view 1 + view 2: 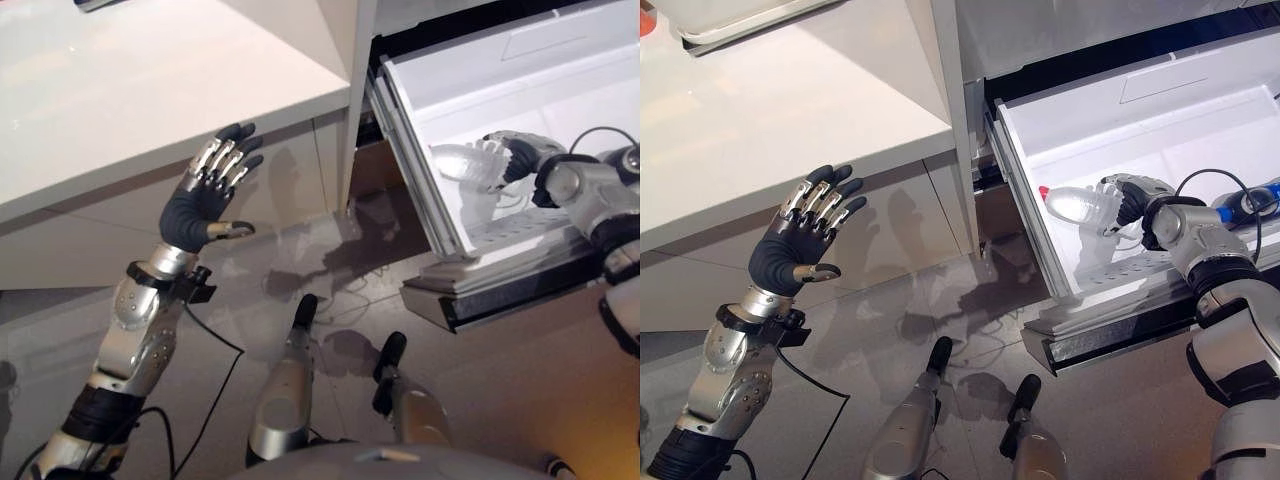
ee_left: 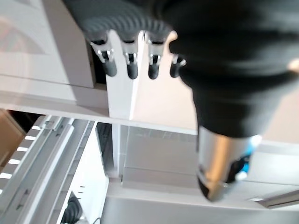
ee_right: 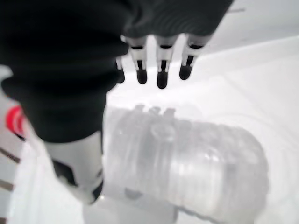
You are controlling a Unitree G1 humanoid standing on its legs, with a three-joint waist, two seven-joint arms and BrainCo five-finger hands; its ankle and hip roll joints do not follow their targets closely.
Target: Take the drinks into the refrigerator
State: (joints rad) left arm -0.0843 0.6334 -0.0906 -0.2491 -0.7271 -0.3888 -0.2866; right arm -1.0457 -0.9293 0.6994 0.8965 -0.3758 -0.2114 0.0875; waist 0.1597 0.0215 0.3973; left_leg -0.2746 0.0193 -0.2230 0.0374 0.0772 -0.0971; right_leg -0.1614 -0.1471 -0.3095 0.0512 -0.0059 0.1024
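R hand (image 1: 1130, 197) is down inside the pulled-out white fridge drawer (image 1: 1160, 110), next to a clear plastic bottle (image 1: 1075, 206) w/ red cap that is in the air just above the drawer floor, just let go, cap end toward the drawer's L wall. In R wrist view the fingers (image 3: 161, 70) are straight and slack above the bottle (image 3: 187, 158), thumb alongside it, nothing curled round it; can't tell if the palm touches. A 2nd bottle, blue (image 1: 1240, 203), lies farther R in the same drawer, behind the R forearm. L hand (image 1: 210, 195) is raised well apart from the drawer, in front of the white counter (image 1: 120, 100), fingers spread and straight, thumb out, holding nothing. A tray corner (image 1: 730, 25) sits on the counter's far edge. Cabinet side panel (image 1: 945, 100) stands betw. counter and drawer. Drawer front (image 1: 1110, 335) juts out over the grey floor (image 1: 890, 320) betw. robot and fridge.
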